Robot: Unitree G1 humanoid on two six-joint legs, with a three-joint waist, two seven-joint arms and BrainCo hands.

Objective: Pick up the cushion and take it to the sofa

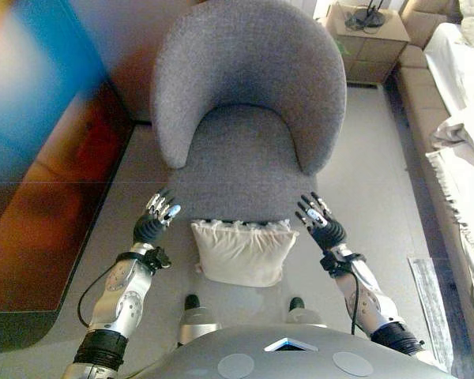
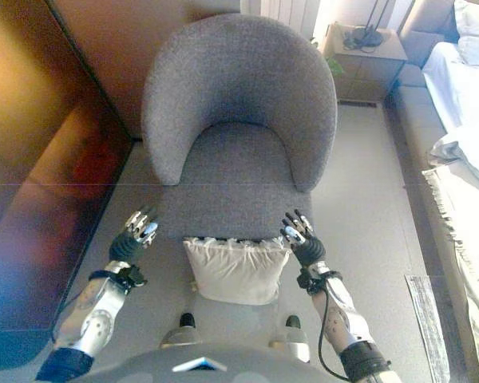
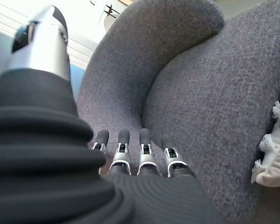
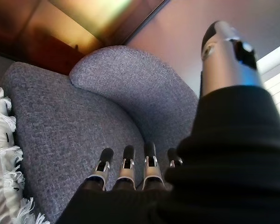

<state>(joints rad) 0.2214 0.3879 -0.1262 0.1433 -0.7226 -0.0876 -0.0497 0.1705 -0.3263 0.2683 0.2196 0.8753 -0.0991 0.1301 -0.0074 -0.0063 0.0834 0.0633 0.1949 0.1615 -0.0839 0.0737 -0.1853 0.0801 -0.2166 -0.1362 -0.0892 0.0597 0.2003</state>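
Note:
A cream cushion (image 1: 241, 253) with a fringed top edge leans against the front of a grey armchair (image 1: 245, 118), its lower part on the floor. My left hand (image 1: 155, 221) hovers just left of the cushion, fingers straight, holding nothing. My right hand (image 1: 322, 225) hovers just right of it, also open and apart from the cloth. The cushion's fringe (image 3: 275, 154) shows at the edge of the left wrist view, and its fringe (image 4: 2, 154) appears again in the right wrist view. A pale bed (image 1: 458, 118) runs along the right side.
A dark wooden cabinet (image 1: 39, 205) stands along the left. A small wooden side table (image 1: 367, 39) sits behind the armchair at the back right. Grey floor (image 1: 371, 197) lies between the armchair and the bed.

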